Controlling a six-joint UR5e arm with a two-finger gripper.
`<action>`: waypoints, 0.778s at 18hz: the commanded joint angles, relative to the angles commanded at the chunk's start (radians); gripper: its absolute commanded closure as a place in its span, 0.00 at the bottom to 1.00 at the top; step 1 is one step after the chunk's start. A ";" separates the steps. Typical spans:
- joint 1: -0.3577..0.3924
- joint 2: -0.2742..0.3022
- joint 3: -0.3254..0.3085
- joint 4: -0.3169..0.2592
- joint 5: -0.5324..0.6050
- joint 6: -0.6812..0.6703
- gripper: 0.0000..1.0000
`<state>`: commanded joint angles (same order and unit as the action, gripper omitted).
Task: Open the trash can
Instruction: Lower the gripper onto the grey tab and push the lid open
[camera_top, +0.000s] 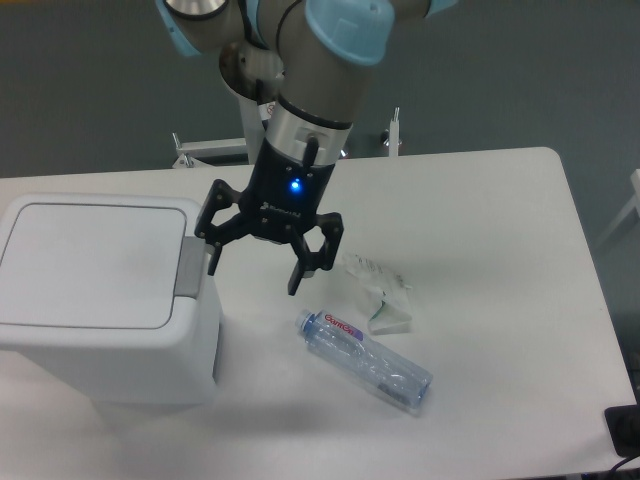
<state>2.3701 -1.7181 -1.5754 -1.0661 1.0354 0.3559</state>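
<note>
The trash can (100, 300) is a boxy white bin at the left of the table, its flat lid (90, 262) shut. Its grey push-button (190, 267) sits on the right rim. My gripper (254, 272) hangs from the arm just right of the bin, pointing down, fingers spread wide and empty. Its left finger (213, 250) is close to the button, slightly right of it and above it; I cannot tell whether it touches.
A clear plastic bottle (365, 360) lies on its side on the white table (500, 250) below right of the gripper. Crumpled white wrapping (385, 290) lies beside it. A metal stand (395, 135) is behind the table's far edge.
</note>
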 joint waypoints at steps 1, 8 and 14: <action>-0.011 -0.002 -0.006 0.002 0.002 0.000 0.00; -0.012 0.000 -0.025 0.005 0.008 0.005 0.00; -0.012 -0.006 -0.031 0.017 0.008 0.003 0.00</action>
<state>2.3577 -1.7242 -1.6060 -1.0493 1.0431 0.3590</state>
